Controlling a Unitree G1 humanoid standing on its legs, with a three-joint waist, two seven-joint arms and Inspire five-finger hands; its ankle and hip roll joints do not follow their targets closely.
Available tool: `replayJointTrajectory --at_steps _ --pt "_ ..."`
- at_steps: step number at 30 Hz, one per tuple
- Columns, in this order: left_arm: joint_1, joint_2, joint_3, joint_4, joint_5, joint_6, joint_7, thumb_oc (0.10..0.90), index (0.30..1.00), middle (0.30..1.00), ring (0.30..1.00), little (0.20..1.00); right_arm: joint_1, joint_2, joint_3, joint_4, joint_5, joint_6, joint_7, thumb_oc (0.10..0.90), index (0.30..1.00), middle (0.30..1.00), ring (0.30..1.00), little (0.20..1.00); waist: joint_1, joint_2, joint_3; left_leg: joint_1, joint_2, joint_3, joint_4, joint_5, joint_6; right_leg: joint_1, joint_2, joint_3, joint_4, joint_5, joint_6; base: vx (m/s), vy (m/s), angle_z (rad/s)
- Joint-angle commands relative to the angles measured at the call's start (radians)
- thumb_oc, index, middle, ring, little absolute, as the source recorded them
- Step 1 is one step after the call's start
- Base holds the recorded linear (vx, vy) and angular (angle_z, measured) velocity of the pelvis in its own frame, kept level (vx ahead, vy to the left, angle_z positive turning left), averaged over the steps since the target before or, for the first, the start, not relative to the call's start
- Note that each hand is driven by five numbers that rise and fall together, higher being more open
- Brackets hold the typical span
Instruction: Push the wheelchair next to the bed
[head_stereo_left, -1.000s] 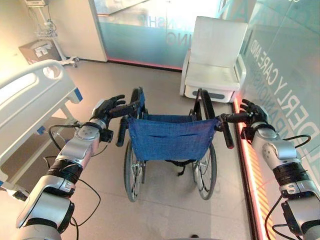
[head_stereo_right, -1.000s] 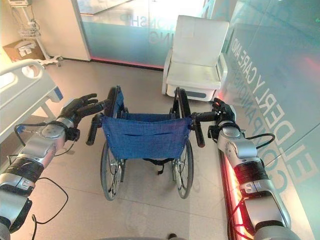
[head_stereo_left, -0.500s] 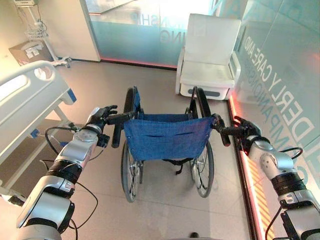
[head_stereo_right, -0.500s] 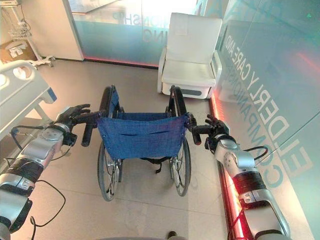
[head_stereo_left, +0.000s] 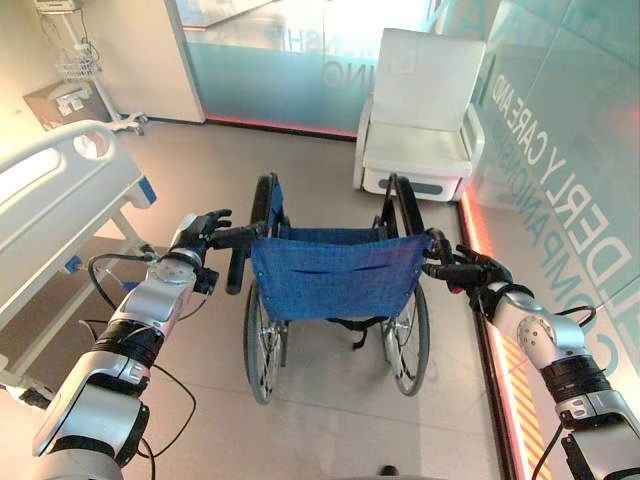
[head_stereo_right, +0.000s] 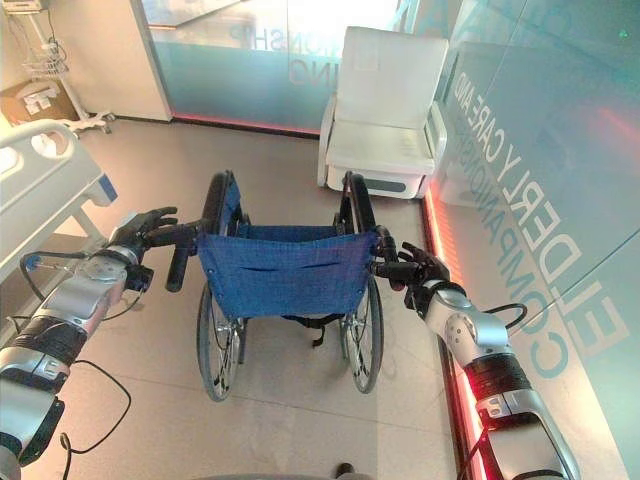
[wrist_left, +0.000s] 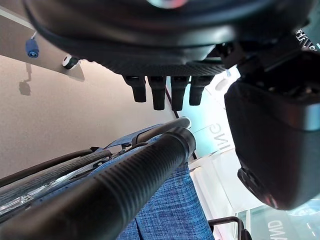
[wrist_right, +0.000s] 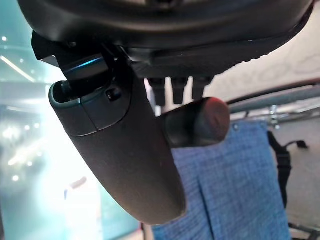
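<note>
Two push handles project rearward from the wheelchair (head_stereo_left: 335, 290), one toward each hand, and the coming move turns on how they line up with the bed (head_stereo_left: 55, 215). The wheelchair stands on the floor (head_stereo_left: 330, 420) directly ahead, its blue backrest facing the robot and its long axis running away toward the white armchair (head_stereo_left: 425, 110). The bed lies off to the robot's left, well apart from the chair's left wheel, so the chair must travel forward and toward the left. The left hand (head_stereo_left: 197, 232) sits at the left handle (head_stereo_left: 237, 238); the left wrist view shows the fingers (wrist_left: 162, 92) extended above the ribbed grip (wrist_left: 125, 185) with a visible gap, thumb to one side, not closed round it. The right hand (head_stereo_left: 478, 272) meets the tip of the right handle (head_stereo_left: 438, 270); the right wrist view shows the thumb (wrist_right: 130, 150) lying across the handle end (wrist_right: 197, 120) and the fingers loosely spread beyond it, not clamped. The left hand is the nearer to the bed. Judgement: both hands need a firm closure before any push.
</note>
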Motion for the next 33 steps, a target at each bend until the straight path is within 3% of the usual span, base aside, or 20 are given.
replayJointTrajectory --at_steps 1,11,20,22,24,25,33 --pt "-0.129 0.016 0.006 -0.009 0.004 -0.09 0.037 0.8 0.9 0.9 0.9 0.9 -0.113 -0.028 -0.064 -0.062 0.034 -0.059 0.029 0.8 0.9 0.9 0.9 0.9 0.025 0.027 -0.046 -0.022 -0.035 0.006 0.01 -0.057 -0.031 0.044 -0.005 -0.074 0.001 -0.039 0.031 0.0 0.0 0.0" --pt "-0.146 -0.005 -0.02 -0.007 0.005 -0.089 0.028 0.8 0.9 0.9 0.9 0.9 -0.171 -0.007 -0.024 -0.025 0.039 -0.061 0.053 0.8 0.9 0.9 0.9 0.9 0.04 0.028 -0.048 -0.024 -0.036 -0.009 0.01 -0.055 -0.034 0.048 -0.005 -0.087 0.001 -0.041 0.029 0.0 -0.002 0.01" --pt "-0.136 -0.009 -0.013 -0.022 0.014 -0.076 0.022 0.8 0.9 0.9 0.9 0.9 -0.17 0.001 0.007 -0.03 -0.018 -0.029 0.155 0.8 0.9 0.9 0.9 0.9 0.048 0.028 -0.047 -0.025 -0.039 -0.025 0.01 -0.053 -0.035 0.054 -0.004 -0.097 0.001 -0.044 0.025 0.02 0.001 0.02" --pt "-0.133 -0.012 -0.011 -0.023 0.013 -0.074 0.021 0.8 0.9 0.9 0.9 0.9 -0.167 0.0 0.01 -0.037 -0.025 -0.025 0.162 0.739 0.808 0.808 0.808 0.808 0.048 0.028 -0.046 -0.024 -0.04 -0.027 0.01 -0.053 -0.035 0.056 -0.004 -0.097 0.001 -0.044 0.024 0.02 -0.001 0.0" --pt "-0.127 -0.014 -0.009 -0.023 0.015 -0.073 0.017 0.8 0.9 0.9 0.9 0.9 -0.165 0.0 0.013 -0.041 -0.03 -0.019 0.172 0.474 0.411 0.411 0.411 0.411 0.048 0.027 -0.046 -0.022 -0.042 -0.029 0.01 -0.054 -0.034 0.058 -0.003 -0.097 0.001 -0.045 0.024 0.02 0.0 0.01" --pt "-0.126 -0.015 -0.009 -0.023 0.014 -0.073 0.016 0.8 0.9 0.9 0.9 0.9 -0.165 -0.001 0.015 -0.042 -0.032 -0.019 0.173 0.4 0.3 0.3 0.3 0.3 0.048 0.027 -0.046 -0.022 -0.042 -0.03 0.01 -0.054 -0.034 0.058 -0.003 -0.098 0.001 -0.045 0.023 0.04 -0.003 0.01" --pt "-0.114 -0.021 -0.005 -0.028 0.008 -0.068 0.01 0.8 0.9 0.9 0.9 0.9 -0.16 -0.001 0.012 -0.055 -0.101 -0.058 0.198 0.4 0.3 0.3 0.3 0.3 0.05 0.03 -0.046 -0.017 -0.042 -0.033 0.01 -0.054 -0.034 0.062 -0.003 -0.1 0.001 -0.046 0.024 0.02 -0.002 0.02"
